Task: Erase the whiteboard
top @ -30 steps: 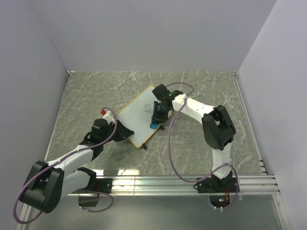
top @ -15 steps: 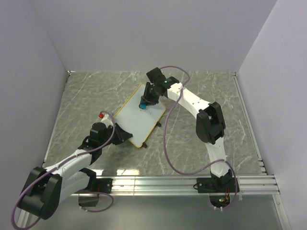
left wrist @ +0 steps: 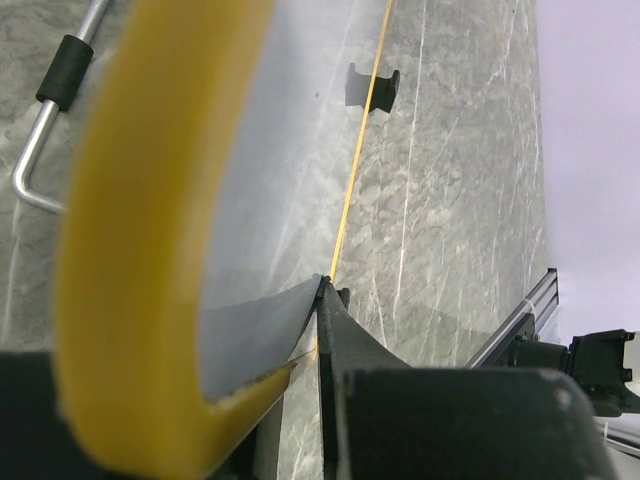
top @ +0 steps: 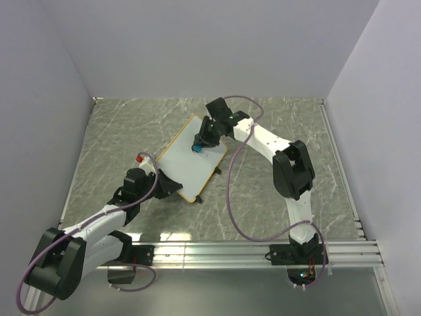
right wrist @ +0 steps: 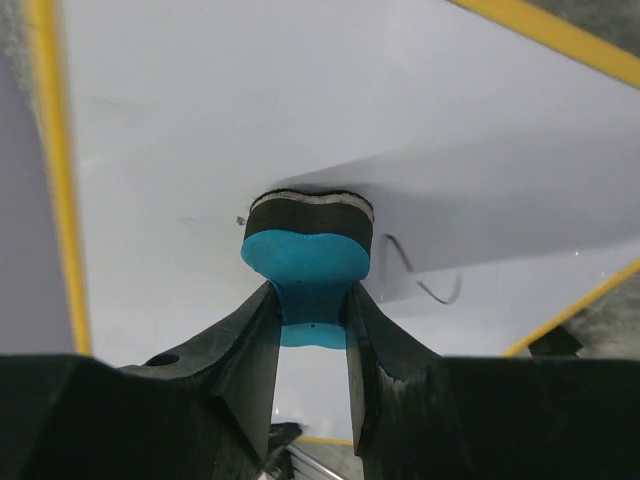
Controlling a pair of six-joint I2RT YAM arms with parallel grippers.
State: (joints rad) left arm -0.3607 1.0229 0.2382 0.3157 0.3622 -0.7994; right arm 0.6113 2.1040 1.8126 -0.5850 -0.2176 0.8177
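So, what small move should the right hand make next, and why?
Probably slide the right hand, shut on the blue eraser, sideways over the thin black stroke on the whiteboard just beside it; that stroke looks unwiped.

1. The scene is closed in by three plain, pale lavender-grey walls: a back wall (top: 210, 46), a left wall (top: 33, 118) and a right wall (top: 388, 99).
2. The worktop (top: 131, 125) is finished in a grey-green marble pattern crossed by thin white veins.
3. Its left and right sides are trimmed with a narrow metal edge strip (top: 339, 164).
4. A grooved aluminium rail (top: 197, 253) is fixed across the near edge, running the full width.
5. In front of the rail, a plain grey band (top: 217, 289) is seen.
6. Everything is lit softly and evenly; only faint shadows are cast, and a pale sheen is reflected on the marble close to the rail.
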